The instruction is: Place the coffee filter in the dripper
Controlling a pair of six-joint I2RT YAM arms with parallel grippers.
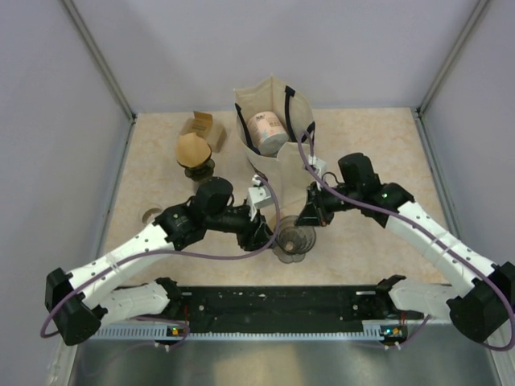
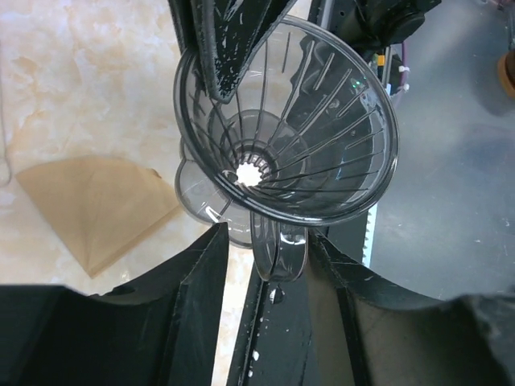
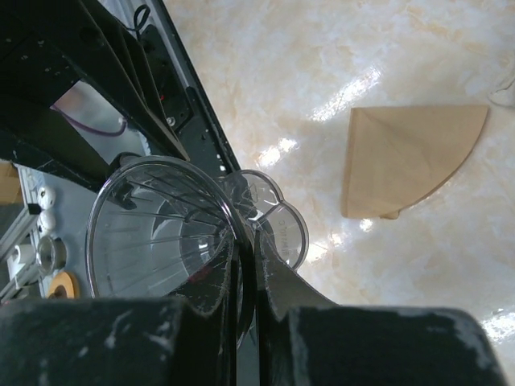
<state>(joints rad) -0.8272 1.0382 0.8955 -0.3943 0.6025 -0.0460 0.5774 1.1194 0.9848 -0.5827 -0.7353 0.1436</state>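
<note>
Right fingers [image 3: 278,285] pinch the one dripper [image 3: 153,233]; left fingers [image 2: 193,305] spread apart; one filter [image 3: 406,157] lies flat.

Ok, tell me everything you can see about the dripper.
The dripper is a clear plastic cone with thin ribs running down its inner wall to a small hole, plus a base flange and a ring handle. It is held mouth-up in the air between the grippers, empty; the filter lies flat on the table. The right gripper pinches its rim, one finger inside the cone. The left gripper straddles the handle, open; contact there is unclear.
</note>
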